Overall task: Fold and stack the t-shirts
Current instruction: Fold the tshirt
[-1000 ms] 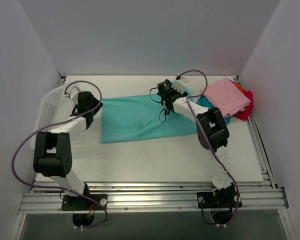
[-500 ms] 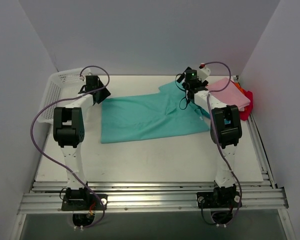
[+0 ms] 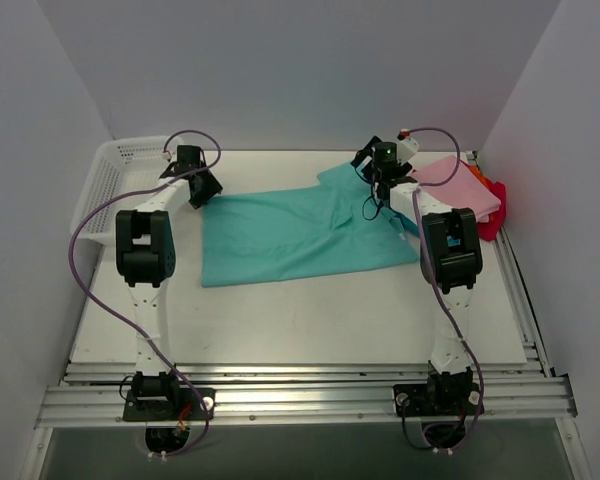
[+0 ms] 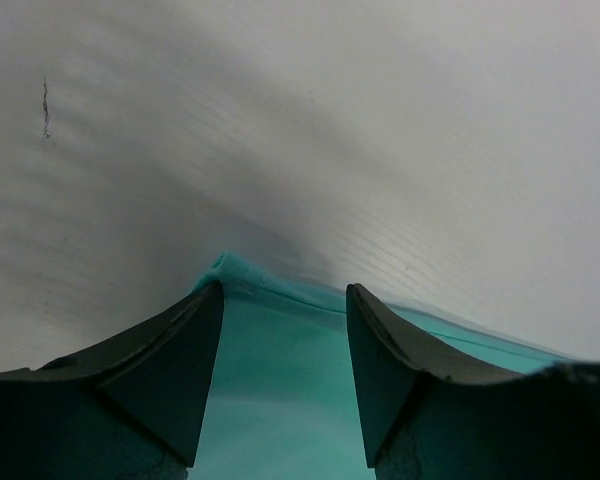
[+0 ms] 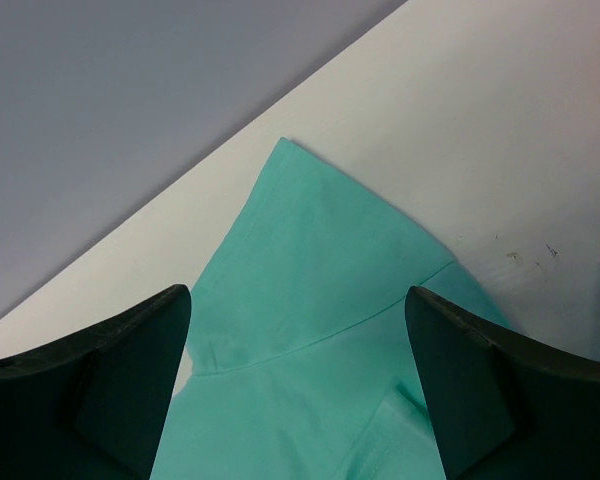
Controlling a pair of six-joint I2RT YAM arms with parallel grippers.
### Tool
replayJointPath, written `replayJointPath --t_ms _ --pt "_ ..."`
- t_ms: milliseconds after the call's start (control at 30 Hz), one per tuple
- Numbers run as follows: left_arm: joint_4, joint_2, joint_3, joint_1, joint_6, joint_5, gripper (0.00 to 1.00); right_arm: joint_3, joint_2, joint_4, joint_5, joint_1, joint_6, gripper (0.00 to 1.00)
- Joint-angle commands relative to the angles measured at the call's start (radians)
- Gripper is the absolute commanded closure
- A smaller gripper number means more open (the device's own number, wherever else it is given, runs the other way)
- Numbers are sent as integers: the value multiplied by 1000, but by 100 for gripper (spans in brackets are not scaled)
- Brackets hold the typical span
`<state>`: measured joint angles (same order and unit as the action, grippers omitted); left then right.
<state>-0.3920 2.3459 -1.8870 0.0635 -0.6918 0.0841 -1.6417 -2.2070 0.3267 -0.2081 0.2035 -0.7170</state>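
Observation:
A teal-green t-shirt (image 3: 290, 235) lies spread flat across the middle of the table. My left gripper (image 3: 202, 190) is low over its far left corner. In the left wrist view the gripper (image 4: 285, 290) is open, its dark fingers (image 4: 170, 350) straddling the cloth corner (image 4: 222, 265). My right gripper (image 3: 375, 180) hovers open over the far right sleeve (image 5: 320, 290), and the right wrist view shows the gripper (image 5: 296, 295) with the cloth lying flat below it. Folded t-shirts are stacked at the right: pink (image 3: 460, 190) on top, with teal-blue (image 3: 412, 205), red (image 3: 490, 222) and orange (image 3: 492, 186) edges showing.
A white mesh basket (image 3: 110, 175) stands at the far left, just beside the left arm. Grey walls close in the back and both sides. The stack sits close to the right arm's elbow (image 3: 448, 245). A metal rail (image 3: 300, 385) runs along the near edge.
Both arms have stretched toward the back. The left gripper came down low over the shirt's far left corner. The right gripper moved a short way near the shirt's far right sleeve.

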Motion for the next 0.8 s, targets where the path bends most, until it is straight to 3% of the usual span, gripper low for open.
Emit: replayJointPath --t_ms 0,100,200,233,433,500,667,767 --pt "-30 16 -61 -39 11 106 39 -29 -8 31 21 -15 -16 16" --pt "-41 30 -70 -37 11 115 44 -41 -17 29 29 -21 -22 16" --pt "-67 61 -107 -37 12 120 56 -55 -28 29 35 -27 -25 16" --pt "-91 70 -121 -39 14 120 66 -61 -31 29 36 -29 -27 16" --pt "-188 141 -247 -39 18 117 83 -69 -42 35 52 -45 -35 16" --pt "-186 147 -251 -44 17 100 95 -66 -45 49 59 -47 -36 16" --pt "-130 113 -179 -56 8 79 98 -90 -85 132 116 -58 -21 16" --pt "-116 99 -158 -56 11 77 98 -188 -152 108 142 -67 -9 16"
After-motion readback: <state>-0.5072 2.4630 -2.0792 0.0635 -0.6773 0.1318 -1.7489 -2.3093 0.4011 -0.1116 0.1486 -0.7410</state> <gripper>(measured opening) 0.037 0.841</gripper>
